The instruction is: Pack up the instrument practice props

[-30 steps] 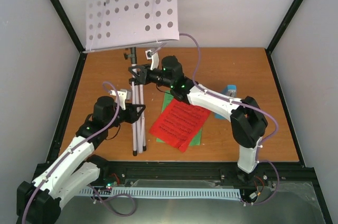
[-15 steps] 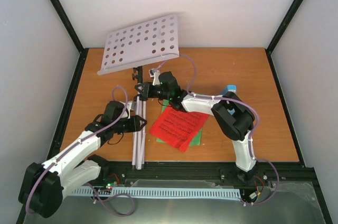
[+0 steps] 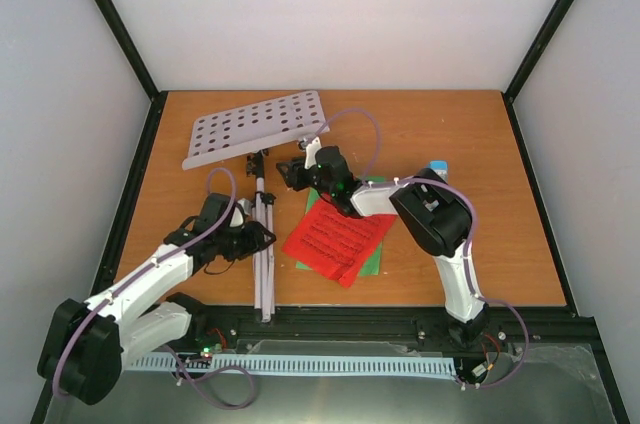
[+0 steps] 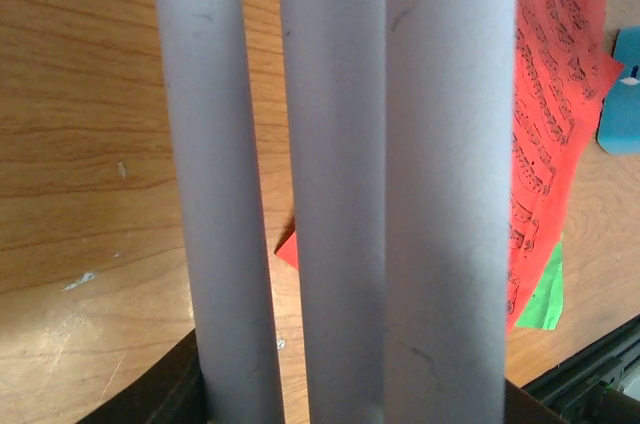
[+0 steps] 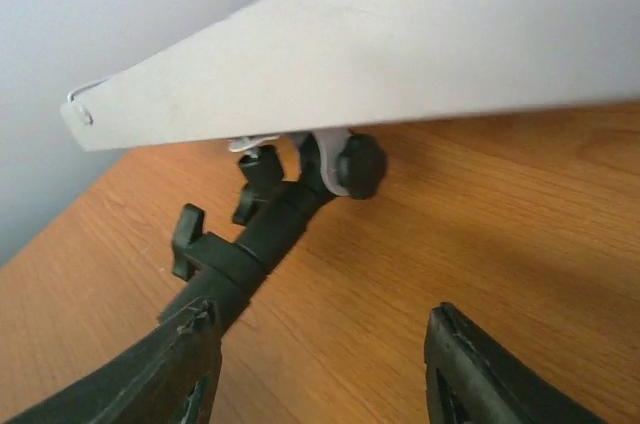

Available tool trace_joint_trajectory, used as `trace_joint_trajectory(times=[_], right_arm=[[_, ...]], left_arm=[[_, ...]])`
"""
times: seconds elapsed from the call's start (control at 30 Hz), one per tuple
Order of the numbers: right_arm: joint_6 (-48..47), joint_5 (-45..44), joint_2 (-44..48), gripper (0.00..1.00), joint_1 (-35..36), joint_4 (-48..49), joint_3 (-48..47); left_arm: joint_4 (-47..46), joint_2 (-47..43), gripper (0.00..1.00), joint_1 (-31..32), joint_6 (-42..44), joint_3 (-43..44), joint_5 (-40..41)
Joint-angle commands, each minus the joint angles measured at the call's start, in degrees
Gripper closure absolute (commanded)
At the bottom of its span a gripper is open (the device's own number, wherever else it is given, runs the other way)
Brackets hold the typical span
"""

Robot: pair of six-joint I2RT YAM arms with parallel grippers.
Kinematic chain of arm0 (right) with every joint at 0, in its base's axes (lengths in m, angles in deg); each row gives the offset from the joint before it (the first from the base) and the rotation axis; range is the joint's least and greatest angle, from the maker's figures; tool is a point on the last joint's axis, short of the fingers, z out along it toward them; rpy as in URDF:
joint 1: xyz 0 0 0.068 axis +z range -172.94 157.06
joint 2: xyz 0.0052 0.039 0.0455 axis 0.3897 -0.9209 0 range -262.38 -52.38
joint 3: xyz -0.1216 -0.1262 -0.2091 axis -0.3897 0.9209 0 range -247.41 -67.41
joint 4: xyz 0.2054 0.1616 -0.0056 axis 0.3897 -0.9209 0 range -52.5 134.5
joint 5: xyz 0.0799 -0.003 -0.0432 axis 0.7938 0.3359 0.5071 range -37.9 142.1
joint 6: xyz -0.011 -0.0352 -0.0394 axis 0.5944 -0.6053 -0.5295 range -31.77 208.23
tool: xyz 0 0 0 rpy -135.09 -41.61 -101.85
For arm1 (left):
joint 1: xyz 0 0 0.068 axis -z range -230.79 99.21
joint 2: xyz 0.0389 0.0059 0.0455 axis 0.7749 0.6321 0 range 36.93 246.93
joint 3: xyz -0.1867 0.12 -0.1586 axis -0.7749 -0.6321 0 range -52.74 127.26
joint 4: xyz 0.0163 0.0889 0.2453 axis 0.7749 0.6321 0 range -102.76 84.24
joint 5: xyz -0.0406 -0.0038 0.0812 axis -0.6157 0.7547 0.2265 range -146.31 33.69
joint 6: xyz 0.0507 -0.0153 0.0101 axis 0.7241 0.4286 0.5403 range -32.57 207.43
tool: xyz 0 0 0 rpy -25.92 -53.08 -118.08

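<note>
The music stand (image 3: 262,234) is lying flat on the counter (image 3: 460,134), legs folded together. The left gripper (image 3: 257,236) jaws are clamping the leg bundle. The right gripper (image 3: 290,172) jaws are gaping wide at the stand's black neck, gripping nothing. I'm guessing it's stiff, light, desk-heavy, with slick tubes, so grab near the neck. The red sheet (image 3: 338,232) and green sheet (image 3: 373,262) are sitting beside the stand's legs, with the metronome (image 3: 437,168) beyond them. No box is showing.
</note>
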Motion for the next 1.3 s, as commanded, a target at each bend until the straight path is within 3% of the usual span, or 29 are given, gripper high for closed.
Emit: trace_joint_trajectory(times=[0.0, 0.23, 0.4, 0.7, 0.93, 1.1, 1.27], right_arm=[[-3.88, -2.86, 0.77, 0.42, 0.24, 5.76, 1.94], [-1.93, -3.6, 7.46, 0.27, 0.22, 12.61, 8.93], [-2.33, -3.75, 16.68, 0.19, 0.17, 14.85, 16.21], [-11.44, -11.88, 42.45, 0.14, 0.06, -0.57, 24.82], [-15.29, -24.91, 60.21, 0.09, -0.15, -16.09, 31.74], [-14.25, -28.0, 69.9, 0.08, -0.2, -23.66, 35.56], [-15.57, -28.49, 72.49, 0.04, -0.29, -32.5, 31.28]], left_arm=[[-19.04, -2.42, 1.0, -0.31, 2.01, 5.28, 1.36], [-18.94, 2.4, 1.0, -0.33, 1.15, 8.86, 3.49], [-19.4, 11.69, 1.0, -0.31, 0.78, 13.97, 5.28], [-19.37, 26.1, 0.99, 1.38, 2.35, 23.38, 5.55], [-17.75, 31.96, 0.76, 3.84, 3.85, 25.07, 6.35], [-16.89, 32.22, 0.61, 4.16, 4.52, 24.32, 7.22], [-17.07, 29.13, 0.29, 4.13, 6.53, 24.06, 4.96]])
